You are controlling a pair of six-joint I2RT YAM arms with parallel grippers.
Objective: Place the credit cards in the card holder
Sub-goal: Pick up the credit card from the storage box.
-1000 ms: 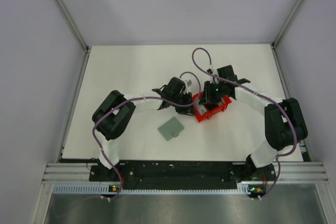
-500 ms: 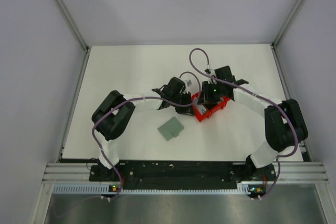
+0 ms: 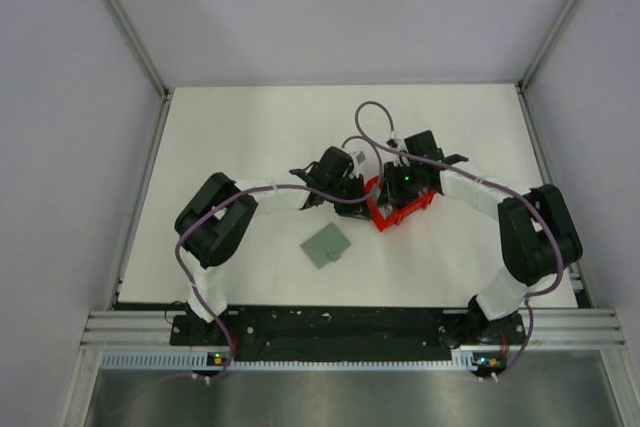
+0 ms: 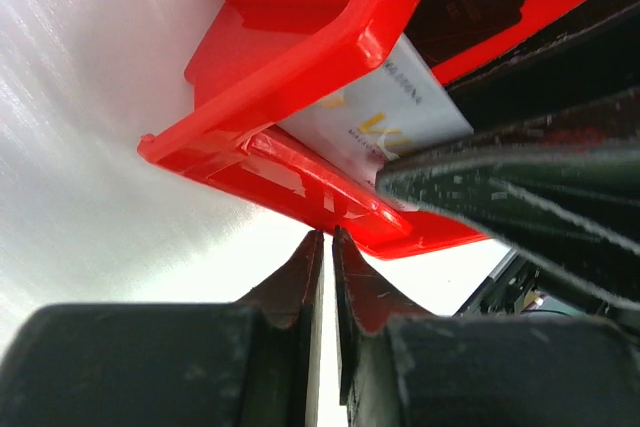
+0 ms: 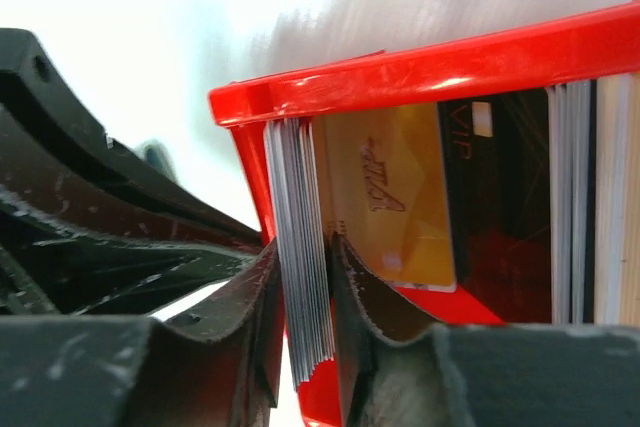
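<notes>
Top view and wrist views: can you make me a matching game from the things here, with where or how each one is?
Things:
1 wallet
2 bin
3 white card stack
4 gold card

Descriptions:
A red
B pinched by the right gripper
C in the bin, ungripped
D closed, flat on the table

Pairs: 1-D, 2-A, 3-B, 4-C

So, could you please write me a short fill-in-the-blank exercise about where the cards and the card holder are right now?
1. The credit cards stand in a ____ bin.
2. The card holder lies on the table, nearer the ____ arm.
3. The right gripper is shut on a stack of whitish cards inside the ____.
Missing words: red; left; bin.
</notes>
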